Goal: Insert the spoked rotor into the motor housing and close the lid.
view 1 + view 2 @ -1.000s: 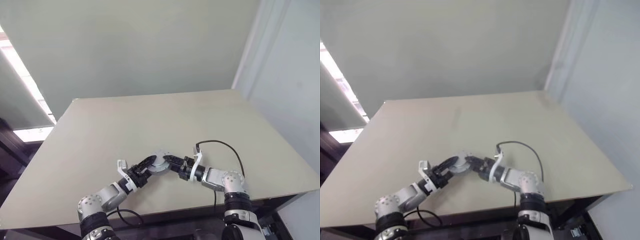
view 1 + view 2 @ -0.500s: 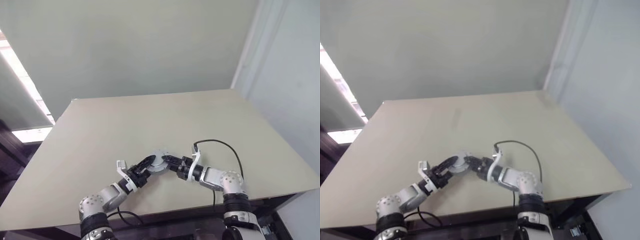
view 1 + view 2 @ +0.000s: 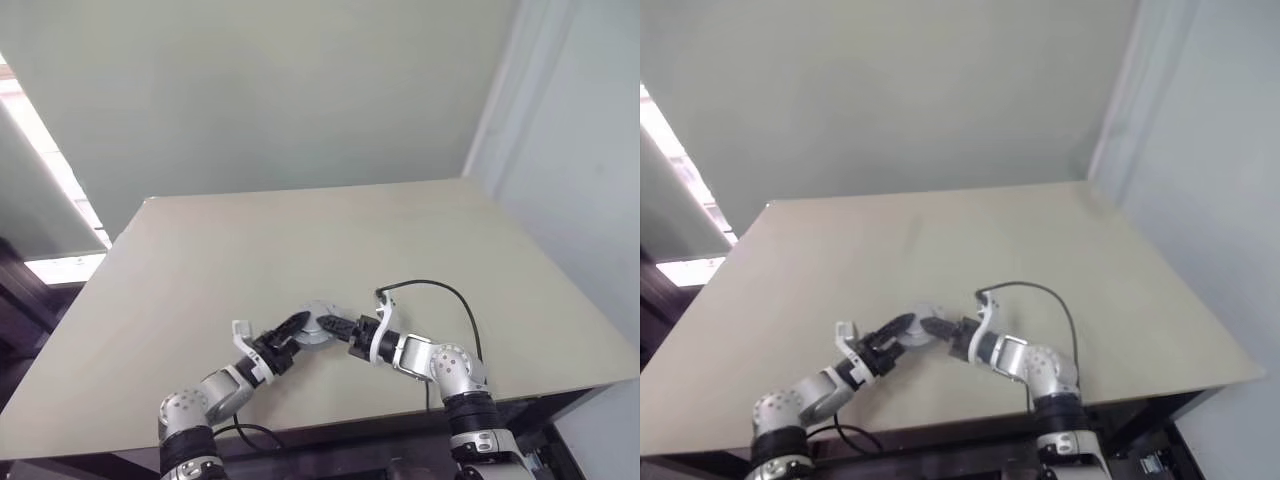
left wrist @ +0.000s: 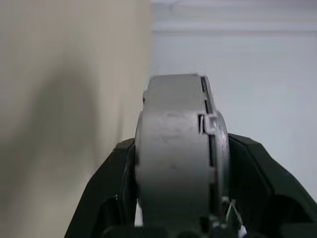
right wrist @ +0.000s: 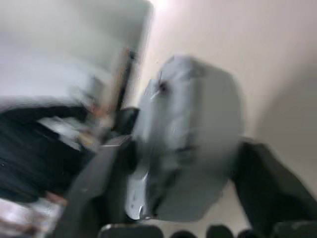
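Motor housing (image 4: 176, 148) w/ lid on sits clamped edge-on between left gripper (image 3: 290, 330) fingers, held just above the table (image 3: 300, 230) near its front edge. Right gripper (image 3: 338, 327) fingers stand spread around the same assy, apparently not pinching. Risk: if lid isn't fully seated, right letting go could let it pop off or tilt

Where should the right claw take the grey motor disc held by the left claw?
Take it by its two flat faces, coming in opposite the left claw, which already clamps one side. The grey motor disc has broad, parallel faces, while its round rim would probably slip.
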Robot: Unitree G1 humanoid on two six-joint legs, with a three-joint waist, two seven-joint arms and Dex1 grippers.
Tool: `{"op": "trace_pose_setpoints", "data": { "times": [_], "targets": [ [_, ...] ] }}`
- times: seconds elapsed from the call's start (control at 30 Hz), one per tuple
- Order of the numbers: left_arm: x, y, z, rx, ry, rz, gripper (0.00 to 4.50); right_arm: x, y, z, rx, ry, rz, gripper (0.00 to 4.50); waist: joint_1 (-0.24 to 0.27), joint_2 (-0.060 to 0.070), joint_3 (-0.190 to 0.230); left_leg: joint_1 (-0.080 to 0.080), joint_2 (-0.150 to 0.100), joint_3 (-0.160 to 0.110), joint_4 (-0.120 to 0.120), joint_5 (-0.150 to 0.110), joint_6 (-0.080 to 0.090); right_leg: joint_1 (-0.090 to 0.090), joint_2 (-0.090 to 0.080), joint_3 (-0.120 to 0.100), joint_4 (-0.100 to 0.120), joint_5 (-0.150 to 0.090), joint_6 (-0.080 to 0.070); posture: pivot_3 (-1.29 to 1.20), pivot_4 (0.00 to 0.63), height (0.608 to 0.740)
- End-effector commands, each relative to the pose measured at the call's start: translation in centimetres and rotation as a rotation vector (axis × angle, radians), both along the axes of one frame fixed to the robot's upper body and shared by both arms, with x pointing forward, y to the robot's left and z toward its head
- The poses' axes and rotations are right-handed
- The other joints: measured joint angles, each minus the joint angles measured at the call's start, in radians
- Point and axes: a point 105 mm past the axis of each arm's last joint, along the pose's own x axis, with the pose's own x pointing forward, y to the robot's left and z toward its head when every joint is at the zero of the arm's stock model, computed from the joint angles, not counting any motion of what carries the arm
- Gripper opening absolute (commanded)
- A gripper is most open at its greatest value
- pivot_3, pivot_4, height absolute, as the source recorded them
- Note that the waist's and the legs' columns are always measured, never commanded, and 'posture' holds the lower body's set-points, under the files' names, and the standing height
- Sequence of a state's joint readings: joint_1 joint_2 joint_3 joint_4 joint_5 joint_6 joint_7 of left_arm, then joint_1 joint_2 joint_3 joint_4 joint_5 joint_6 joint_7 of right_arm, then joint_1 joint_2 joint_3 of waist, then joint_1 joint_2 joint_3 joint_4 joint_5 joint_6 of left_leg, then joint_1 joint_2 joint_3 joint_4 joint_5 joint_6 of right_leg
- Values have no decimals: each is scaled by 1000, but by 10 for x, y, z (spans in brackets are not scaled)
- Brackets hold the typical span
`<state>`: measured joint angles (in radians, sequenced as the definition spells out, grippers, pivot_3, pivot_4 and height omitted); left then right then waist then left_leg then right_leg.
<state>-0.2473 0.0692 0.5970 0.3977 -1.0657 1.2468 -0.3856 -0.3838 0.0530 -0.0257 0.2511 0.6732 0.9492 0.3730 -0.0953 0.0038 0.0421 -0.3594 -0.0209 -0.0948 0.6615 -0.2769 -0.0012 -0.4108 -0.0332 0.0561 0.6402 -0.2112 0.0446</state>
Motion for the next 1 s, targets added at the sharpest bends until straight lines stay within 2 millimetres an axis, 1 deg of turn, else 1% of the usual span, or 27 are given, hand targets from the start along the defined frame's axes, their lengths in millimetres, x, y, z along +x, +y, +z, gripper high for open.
{"op": "trace_pose_setpoints", "data": {
  "times": [0.03, 0.33, 0.47, 0.57, 0.67, 0.77, 0.87, 0.93, 1.0],
  "targets": [
    [-2, -5, 4, 46, -8, -44, 2145, 14, -6, 19, -55, -123, -31, 4470, 0, 0, 0, 0, 0, 0, 0, 0, 0, 0, 0, 0, 0, 0, 0, 0, 0, 740],
    [2, -5, 11, 36, -24, -15, 2140, 17, -8, 17, -39, -108, -65, 4500, 0, 0, 0, 0, 0, 0, 0, 0, 0, 0, 0, 0, 0, 0, 0, 0, 0, 740],
    [9, 4, 19, 18, -51, 41, 2140, 21, -11, 22, 29, -96, -105, 4500, 0, 0, 1, 0, 0, 0, 0, 0, 0, 0, 0, 1, 0, 0, 0, 0, 0, 740],
    [14, 13, 26, 13, -82, 78, 2140, 25, -15, 26, 50, -120, -146, 4500, 0, 0, 1, 0, 0, 0, -1, 0, 0, -1, 0, 0, 0, 0, 0, 0, 0, 740],
    [20, 31, 36, 22, -122, 147, 2140, 40, -29, 32, 42, -187, -254, 4500, -2, 0, 1, 0, 0, 0, -1, 0, 0, -1, 0, 0, 0, 0, 0, 0, 0, 740],
    [26, 51, 45, 81, -172, 221, 2140, 45, -39, 31, -19, -239, -281, 4500, -1, 0, 1, 0, 1, 0, -1, 0, 0, -1, 0, 0, 0, 0, 0, 0, 0, 740],
    [37, 74, 56, 216, -242, 323, 2140, 48, -48, 33, -142, -362, -285, 4500, 1, -1, 2, -1, 0, 0, -1, 0, 0, -1, 0, 0, 0, 0, 0, 0, 0, 740],
    [44, 88, 61, 316, -277, 387, 2140, 45, -50, 35, -194, -426, -255, 4500, 3, -1, 2, -1, 0, 0, -1, 0, 0, -1, 0, 1, 0, 0, 0, 0, 0, 740],
    [51, 101, 62, 427, -293, 453, 2140, 42, -49, 38, -242, -495, -219, 4500, 7, -1, 2, -1, 0, 0, -1, 0, 0, -1, 0, 1, -1, 0, 0, 0, 0, 740]
  ]
}}
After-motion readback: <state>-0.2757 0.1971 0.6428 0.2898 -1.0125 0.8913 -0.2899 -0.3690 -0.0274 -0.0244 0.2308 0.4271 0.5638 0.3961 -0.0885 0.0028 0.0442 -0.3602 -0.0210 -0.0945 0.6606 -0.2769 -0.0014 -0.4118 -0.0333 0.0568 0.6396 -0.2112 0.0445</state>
